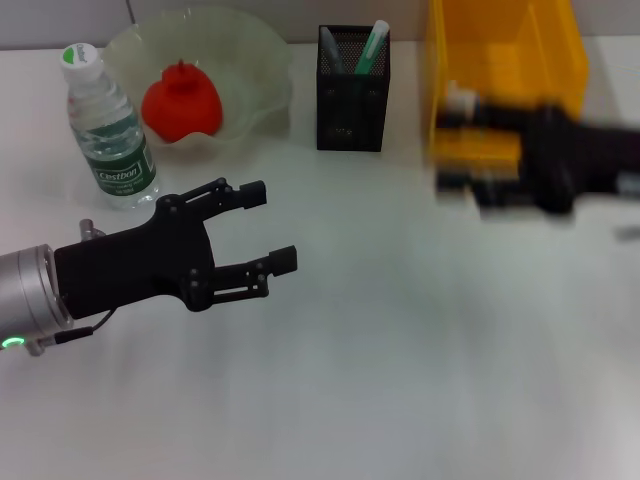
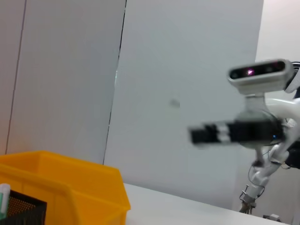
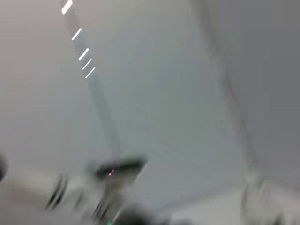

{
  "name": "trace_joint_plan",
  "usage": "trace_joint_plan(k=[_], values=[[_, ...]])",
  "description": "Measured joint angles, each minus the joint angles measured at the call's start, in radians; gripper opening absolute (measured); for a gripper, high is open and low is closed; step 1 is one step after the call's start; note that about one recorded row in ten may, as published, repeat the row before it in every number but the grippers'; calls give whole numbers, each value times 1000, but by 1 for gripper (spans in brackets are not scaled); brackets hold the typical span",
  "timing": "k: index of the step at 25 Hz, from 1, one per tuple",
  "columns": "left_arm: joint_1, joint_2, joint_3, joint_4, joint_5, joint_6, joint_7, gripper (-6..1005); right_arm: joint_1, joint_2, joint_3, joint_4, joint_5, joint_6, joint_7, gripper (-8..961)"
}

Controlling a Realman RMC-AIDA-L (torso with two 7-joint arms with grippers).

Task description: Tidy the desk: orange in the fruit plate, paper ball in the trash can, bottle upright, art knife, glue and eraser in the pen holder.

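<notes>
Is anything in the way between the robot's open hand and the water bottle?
Nothing visible is. The left gripper hangs open just in front of the upright bottle, with only bare table between them.

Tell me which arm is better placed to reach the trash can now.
Right. The right gripper is already at the front wall of the trash can. The left gripper hangs open over the table near the bottle, with the pen holder between it and the can.
</notes>
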Motion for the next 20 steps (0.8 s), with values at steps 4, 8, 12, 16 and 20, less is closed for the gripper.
trace_joint_plan(k=[4, 8, 12, 16, 20], values=[[2, 6, 8, -3, 20, 12, -44, 859, -17, -3, 41, 3, -193, -48, -22, 768], [8, 17, 13, 1, 61, 18, -50, 860, -51, 23, 45, 22, -240, -25, -121, 768], [0, 20, 15, 2, 94, 19, -51, 860, -68, 53, 39, 28, -248, 25, -199, 768], [-2, 21, 20, 5, 101, 22, -46, 859, -70, 69, 44, 49, -249, 48, -253, 768], [-7, 29, 36, 6, 102, 25, -50, 859, -61, 77, 43, 58, -251, 64, -265, 768]])
